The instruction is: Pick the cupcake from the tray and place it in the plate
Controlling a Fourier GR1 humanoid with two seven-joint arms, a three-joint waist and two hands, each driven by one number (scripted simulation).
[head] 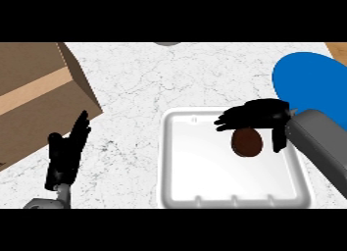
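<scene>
Left hand [66, 156] resting, fingers straight, off tray's left edge. Right hand [255, 119] curling over cupcake [246, 141] near tray [198, 186] far-right corner; plate [314, 81] just beyond for drop.

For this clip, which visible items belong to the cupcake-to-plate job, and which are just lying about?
Job items:
dark brown cupcake
white rectangular tray
round blue plate
right robot hand, over the cupcake

Lying about:
brown cardboard box
left robot hand, resting open
</scene>
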